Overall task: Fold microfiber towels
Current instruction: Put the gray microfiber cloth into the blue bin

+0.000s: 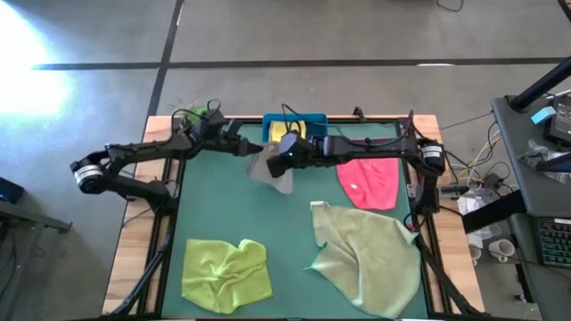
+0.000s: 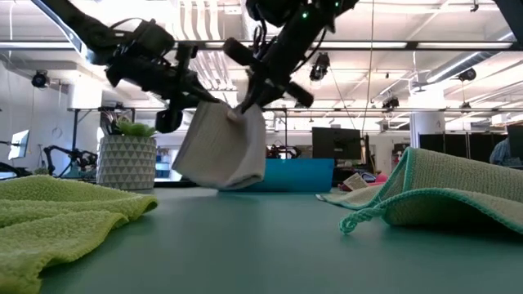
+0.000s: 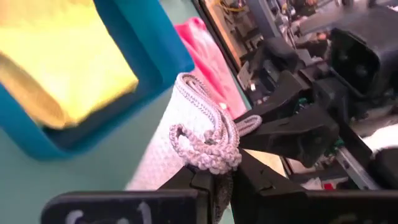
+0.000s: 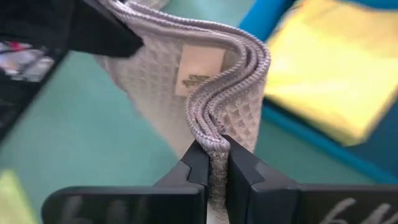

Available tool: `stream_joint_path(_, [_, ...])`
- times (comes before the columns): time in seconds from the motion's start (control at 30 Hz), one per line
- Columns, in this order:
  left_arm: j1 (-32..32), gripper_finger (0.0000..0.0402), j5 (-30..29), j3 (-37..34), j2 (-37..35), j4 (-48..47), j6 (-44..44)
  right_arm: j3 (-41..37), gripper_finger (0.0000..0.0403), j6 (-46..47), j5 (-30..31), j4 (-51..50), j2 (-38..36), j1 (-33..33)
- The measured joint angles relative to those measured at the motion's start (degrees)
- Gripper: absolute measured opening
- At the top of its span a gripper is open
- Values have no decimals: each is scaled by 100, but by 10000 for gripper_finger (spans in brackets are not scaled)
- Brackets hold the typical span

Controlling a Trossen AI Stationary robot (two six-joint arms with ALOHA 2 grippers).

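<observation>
A light grey towel (image 1: pixel 273 171), folded into several layers, hangs between my two grippers over the far middle of the green mat. My left gripper (image 1: pixel 255 150) is shut on its left top corner and my right gripper (image 1: pixel 283 162) on its right top corner. In the low view the grey towel (image 2: pixel 222 147) sags below both. A yellow towel (image 1: pixel 287 130) lies in the blue tray (image 1: pixel 314 119). A hot pink towel (image 1: pixel 369 182), a pale sage towel (image 1: pixel 368 257) and a lime green towel (image 1: pixel 225 273) lie flat on the mat. My left gripper pinches a bunched corner of the grey towel's stitched edges (image 3: pixel 206 157) between its two fingers, several layers together. The fingers (image 2: pixel 200 98) slant down from the table's left. The towel hangs below them, clear of the mat. My right gripper pinches the stacked hemmed edges (image 4: pixel 212 140) at the other top corner between its two fingers, several layers together. The fingers (image 2: pixel 245 104) slant down from the table's right. The cloth, its label (image 4: pixel 199 72) showing, droops slack toward the other gripper.
The blue tray stands at the mat's far edge, just behind the hanging towel. The pink towel lies beneath my right arm. The sage and lime towels take up the near half. A patterned plant pot (image 2: pixel 127 162) stands beyond the far left.
</observation>
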Motion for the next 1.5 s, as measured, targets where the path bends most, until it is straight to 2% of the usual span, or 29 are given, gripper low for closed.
stream_joint_path(0.2, [-15, 11, -299, 357, 370, -8, 142, 558, 13, -495, 472, -1004, -14, -212])
stream_joint_path(0.43, [-13, 11, -580, 925, 932, -1, 426, 961, 13, -1393, 540, -1455, -25, -707])
stream_joint_path(0.8, [-8, 11, -787, 2055, 2030, -16, 437, 955, 13, -2113, -56, -1684, -21, -1769])
stream_joint_path(1.0, [102, 11, -1003, 2607, 2532, -378, 446, 944, 13, -2434, -287, -1685, 118, -2195])
stream_joint_path(1.17, [238, 11, -1189, 2715, 2716, -523, 446, 942, 13, -2631, -595, -1635, 348, -2464])
stream_joint_path(1.33, [386, 11, -1648, 2709, 2709, -535, 525, 936, 13, -2924, -639, -1402, 588, -2648])
stream_joint_path(1.5, [529, 11, -2116, 2698, 2707, -692, 929, 937, 13, -3048, -1093, -1200, 826, -2833])
